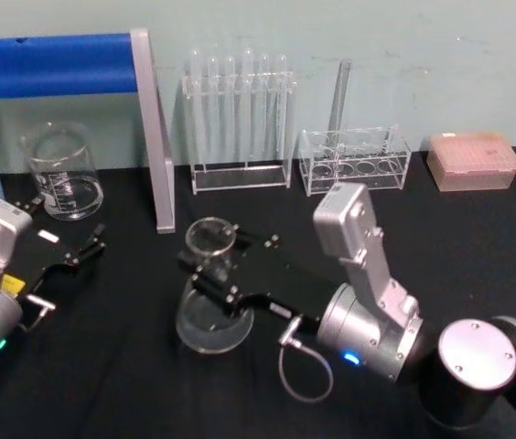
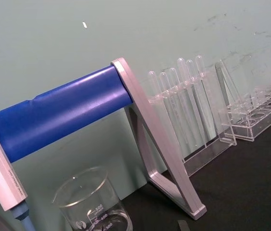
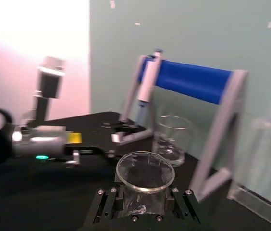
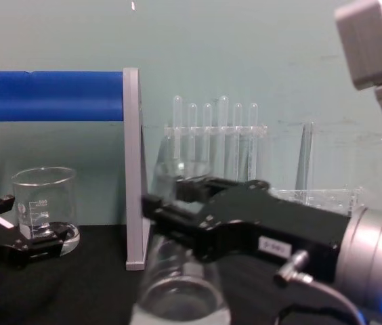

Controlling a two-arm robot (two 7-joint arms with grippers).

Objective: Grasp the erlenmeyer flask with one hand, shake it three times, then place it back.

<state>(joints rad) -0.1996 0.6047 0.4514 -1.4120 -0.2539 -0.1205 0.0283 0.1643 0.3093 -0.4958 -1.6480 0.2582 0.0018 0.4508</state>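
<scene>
Blue-barred stand [image 1: 57,64] just behind flask [image 1: 212,331]

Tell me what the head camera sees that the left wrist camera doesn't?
Head view, of these two: the flask with the right gripper shut round its neck, the left gripper open near the table's left side, and a pink box at the far right. Left wrist view, of these two: the numbers printed on the beaker, close enough to read. Both: the beaker, the blue stand and the rack of test tubes.
</scene>
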